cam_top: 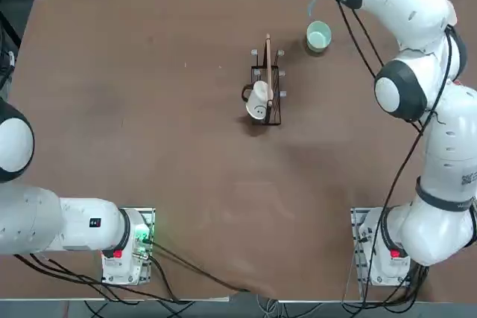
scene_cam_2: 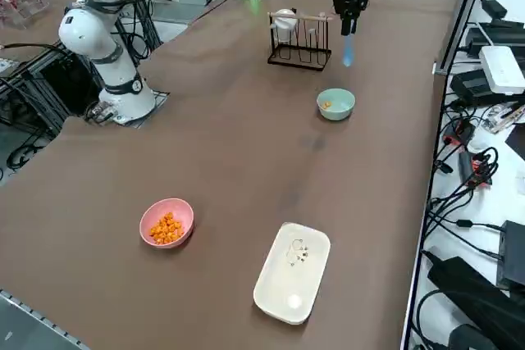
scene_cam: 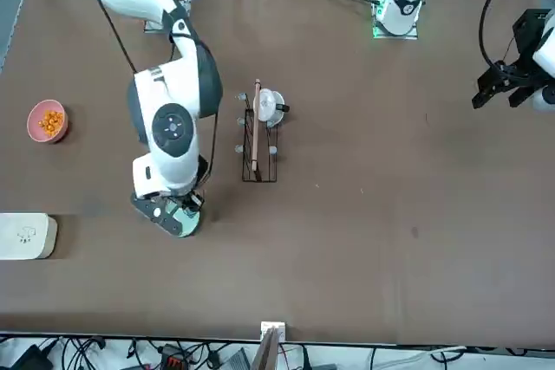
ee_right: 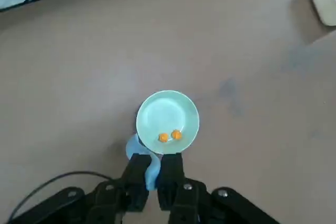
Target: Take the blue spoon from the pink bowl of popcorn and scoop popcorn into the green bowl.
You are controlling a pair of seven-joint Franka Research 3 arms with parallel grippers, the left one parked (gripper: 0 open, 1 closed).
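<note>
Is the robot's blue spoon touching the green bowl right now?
Apart: the right side view shows the blue spoon hanging above the table, with tabletop visible between it and the green bowl.

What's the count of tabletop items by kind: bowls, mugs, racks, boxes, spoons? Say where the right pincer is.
Bowls: 2, pink and green
Mugs: 1, white
Racks: 1, dark wire
Boxes: 1, cream
Spoons: 1, blue, in the right pincer, beside the green bowl
Total: 6
</note>
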